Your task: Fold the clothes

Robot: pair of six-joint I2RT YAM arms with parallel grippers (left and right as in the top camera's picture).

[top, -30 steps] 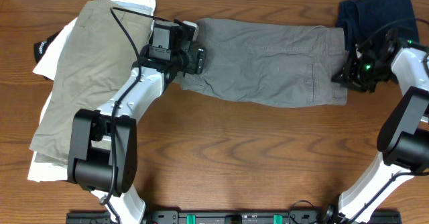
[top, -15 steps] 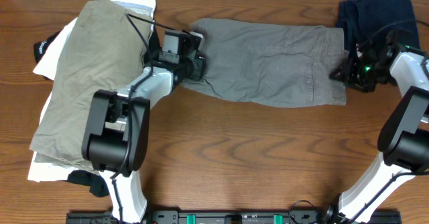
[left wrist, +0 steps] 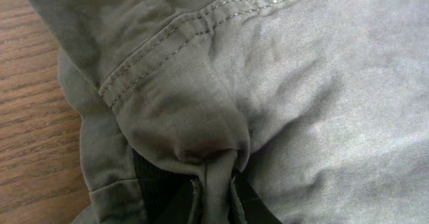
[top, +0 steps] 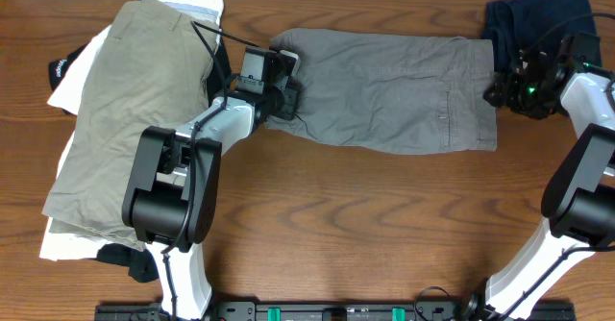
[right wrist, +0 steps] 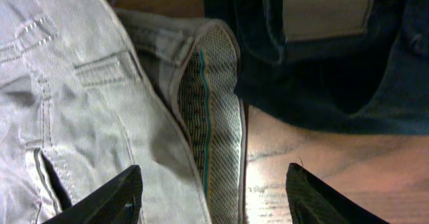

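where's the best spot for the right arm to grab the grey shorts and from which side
Take the grey shorts by the waistband at their right end, coming down from above. It lies folded open as a thick lined ridge, and the open right end effector hangs astride it.

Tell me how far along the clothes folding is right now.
Done: the grey shorts are folded in half lengthwise, one leg over the other. In hand: the left end effector pinches their left edge; the right end effector hangs open over the waistband. Left: folding them further, then probably the khaki shorts and white garment heaped at left. Whether the navy garment is folded is unclear.
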